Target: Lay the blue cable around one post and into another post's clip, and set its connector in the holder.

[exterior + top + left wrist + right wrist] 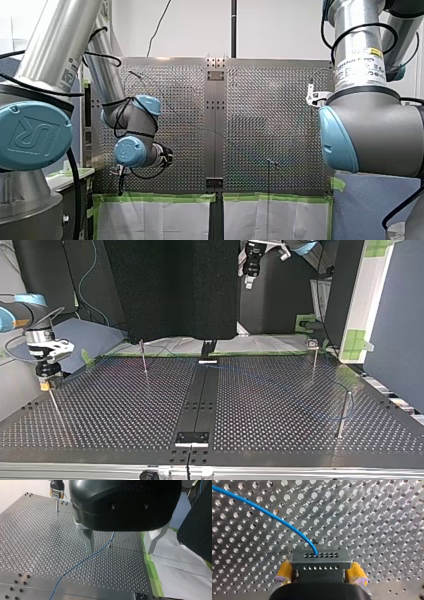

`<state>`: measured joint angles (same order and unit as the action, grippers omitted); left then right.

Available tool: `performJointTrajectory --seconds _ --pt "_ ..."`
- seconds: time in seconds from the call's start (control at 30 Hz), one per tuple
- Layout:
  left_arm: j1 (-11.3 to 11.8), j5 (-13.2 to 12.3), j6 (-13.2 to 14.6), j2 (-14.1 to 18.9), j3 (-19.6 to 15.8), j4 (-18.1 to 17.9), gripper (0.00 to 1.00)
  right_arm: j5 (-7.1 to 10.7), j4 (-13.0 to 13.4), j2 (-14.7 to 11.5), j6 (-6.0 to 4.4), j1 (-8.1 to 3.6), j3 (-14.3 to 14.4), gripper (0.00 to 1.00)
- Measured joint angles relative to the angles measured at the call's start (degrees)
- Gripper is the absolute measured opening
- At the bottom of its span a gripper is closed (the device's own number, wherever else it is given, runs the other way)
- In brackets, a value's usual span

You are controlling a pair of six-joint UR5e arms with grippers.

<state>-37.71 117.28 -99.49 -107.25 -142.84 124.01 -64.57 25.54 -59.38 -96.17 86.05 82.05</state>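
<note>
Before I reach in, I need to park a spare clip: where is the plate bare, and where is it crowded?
Top view: bare plate lies between the thin post and the centre rail. Past the rail it is crowded: the blue cable crosses to the thick post. My right claw holds the connector at the left.

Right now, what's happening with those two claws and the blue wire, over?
Right gripper shut on connector, blue cable trailing. Left gripper open, empty. Thin post just below right gripper.
</note>
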Motion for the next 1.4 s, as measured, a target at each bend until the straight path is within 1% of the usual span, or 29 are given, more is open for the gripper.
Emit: performJointTrajectory --seconds 0.3,0.43,0.53,0.83,1.13,1.23,1.4 --pt "0.00 0.43 0.07 0.00 -0.03 0.01 1.00 -2.16 -0.04 0.03 0.00 -0.05 0.05 1.00" --pt "0.00 0.45 0.11 0.01 -0.04 0.12 1.00 -2.82 -0.08 0.04 -0.05 -0.05 0.08 1.00" --pt "0.01 0.45 0.12 0.01 -0.05 0.16 1.00 -3.76 -0.16 0.02 -0.13 -0.05 0.08 1.00" --pt "0.01 0.45 0.35 0.02 -0.10 0.26 1.00 -8.30 -0.23 0.00 -0.45 -0.18 0.31 1.00" --pt "0.01 0.45 0.40 0.00 -0.12 0.36 1.00 -12.99 -0.15 -0.01 -1.40 -0.30 1.29 1.00" --pt "0.00 0.45 0.39 0.00 -0.13 0.36 1.00 -14.78 0.07 -0.06 -2.14 -0.39 2.00 1.00" --pt "0.00 0.45 0.38 0.00 -0.13 0.36 1.00 -17.60 1.07 -0.27 -3.94 -0.69 3.87 1.00"
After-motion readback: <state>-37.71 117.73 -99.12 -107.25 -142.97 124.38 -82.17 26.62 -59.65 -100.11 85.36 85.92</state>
